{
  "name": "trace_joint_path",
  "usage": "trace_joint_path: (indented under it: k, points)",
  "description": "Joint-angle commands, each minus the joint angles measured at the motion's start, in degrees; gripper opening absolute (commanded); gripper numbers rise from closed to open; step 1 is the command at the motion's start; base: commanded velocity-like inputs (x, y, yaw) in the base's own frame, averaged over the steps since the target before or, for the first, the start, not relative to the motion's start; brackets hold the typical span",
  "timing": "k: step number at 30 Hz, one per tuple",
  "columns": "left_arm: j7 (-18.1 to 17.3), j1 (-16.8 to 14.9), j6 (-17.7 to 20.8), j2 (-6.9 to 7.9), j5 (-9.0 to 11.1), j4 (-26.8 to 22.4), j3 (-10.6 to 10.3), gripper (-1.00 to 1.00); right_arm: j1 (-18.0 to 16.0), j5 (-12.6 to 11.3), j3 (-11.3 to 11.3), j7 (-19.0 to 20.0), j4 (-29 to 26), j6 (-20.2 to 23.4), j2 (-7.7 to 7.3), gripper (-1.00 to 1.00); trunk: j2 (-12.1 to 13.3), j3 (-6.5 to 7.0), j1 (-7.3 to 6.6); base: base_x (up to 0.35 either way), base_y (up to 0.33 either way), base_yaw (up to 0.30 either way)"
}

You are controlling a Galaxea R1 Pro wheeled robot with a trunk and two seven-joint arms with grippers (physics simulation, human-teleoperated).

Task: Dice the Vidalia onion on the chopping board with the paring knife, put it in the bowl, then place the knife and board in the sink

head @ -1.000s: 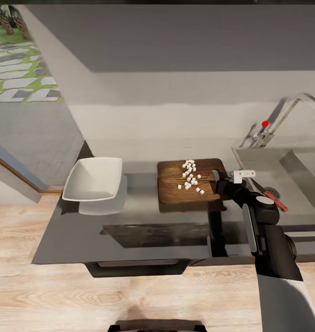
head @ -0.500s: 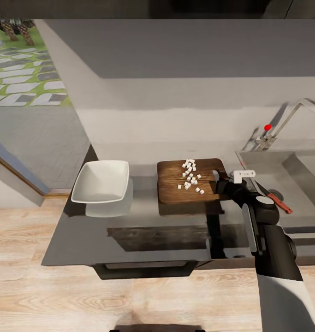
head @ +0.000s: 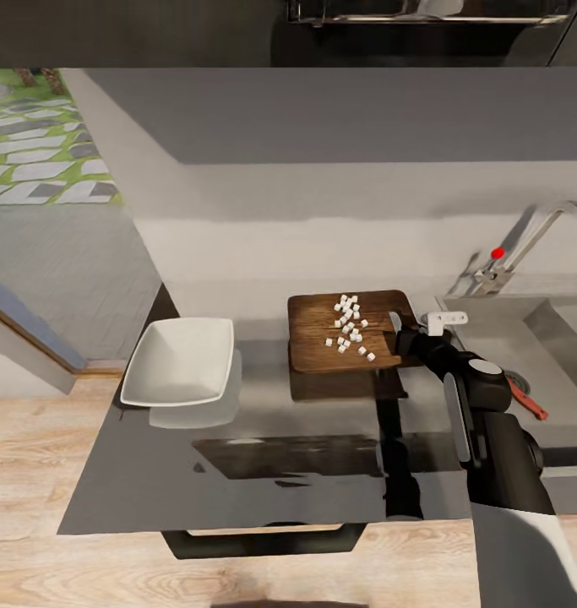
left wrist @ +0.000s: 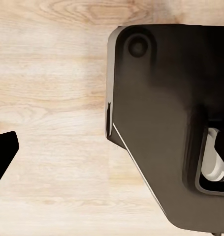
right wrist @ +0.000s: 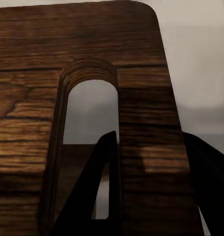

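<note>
My right gripper [head: 404, 331] sits at the handle end of the chopping board [head: 318, 342], the end that faces the sink [head: 491, 325]. In the right wrist view, one dark finger [right wrist: 99, 187] reaches through the board's slot handle [right wrist: 89, 123] and the other lies outside the board's end edge, so I judge the gripper to be clamped on the strip of wood between slot and edge, though the contact itself is not plain.

The board lies flat on the grey surface [head: 263, 439] with its long axis running left to right, and the diced onion [head: 349, 325] is scattered in white cubes around its middle. The white bowl [head: 178, 361] stands on the same surface to the left, well apart from the board's far end, straight along that axis. So the coming move, as I judge it, runs leftward away from the sink, and tipping must send the cubes about half the length of the board.

The paring knife [head: 529, 404] already lies in the sink basin to my right. The left wrist view shows wooden floor and dark arm housing, so I cannot tell how my left gripper stands.
</note>
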Motion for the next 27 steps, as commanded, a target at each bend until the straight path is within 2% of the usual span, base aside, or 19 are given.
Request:
trace_joint_path:
  k: [1, 5, 10, 18, 27]
  points:
    - [-0.17, 0.02, -0.09, 0.06, 0.61, -0.05, -0.16, 1.00, -0.04, 0.50, -0.05, 0.47, -0.07, 0.27, 0.01, -1.00, -0.09, 0.01, 0.04, 0.015, 0.000, 0.000]
    - [-0.17, 0.02, -0.09, 0.06, 0.61, -0.05, -0.16, 1.00, -0.04, 0.45, -0.06, 0.47, -0.07, 0.27, 0.01, -1.00, -0.09, 0.37, 0.04, -0.054, 0.000, 0.000]
    - [-0.17, 0.02, -0.09, 0.06, 0.61, -0.05, -0.16, 1.00, -0.04, 0.48, -0.06, 0.47, -0.07, 0.27, 0.01, -1.00, -0.09, 0.82, 0.04, -0.224, 0.000, 0.000]
    - [-0.17, 0.02, -0.09, 0.06, 0.61, -0.05, -0.16, 1.00, -0.04, 0.48, -0.02, 0.47, -0.07, 0.27, 0.01, -1.00, -0.09, 1.54, 0.04, -0.017, 0.008, 0.000]
    - [-0.17, 0.02, -0.09, 0.06, 0.61, -0.05, -0.15, 1.00, -0.04, 0.46, -0.04, 0.47, -0.07, 0.27, 0.01, -1.00, -0.09, 2.34, 0.04, 0.000, 0.187, 0.000]
